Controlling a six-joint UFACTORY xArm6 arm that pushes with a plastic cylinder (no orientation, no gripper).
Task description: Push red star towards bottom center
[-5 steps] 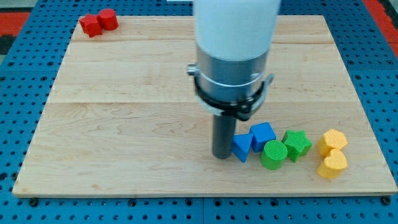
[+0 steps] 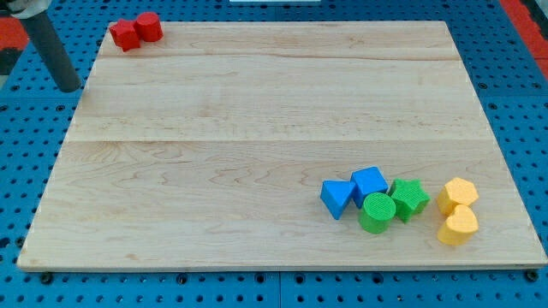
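Observation:
The red star (image 2: 125, 35) lies at the board's top left corner, touching a red cylinder (image 2: 148, 26) on its right. My tip (image 2: 68, 87) is at the view's far left, just off the board's left edge, below and left of the red star and apart from it. The rod rises toward the view's top left corner.
The wooden board (image 2: 257, 128) fills the view. At the bottom right sit a blue triangle (image 2: 335, 198), a blue cube (image 2: 369, 183), a green cylinder (image 2: 377, 212), a green star (image 2: 409, 198) and two yellow blocks (image 2: 458, 193) (image 2: 457, 226).
The rod has moved from beside the blue triangle at the bottom right to the far left near the top. The blue triangle and blue cube have moved slightly to the right.

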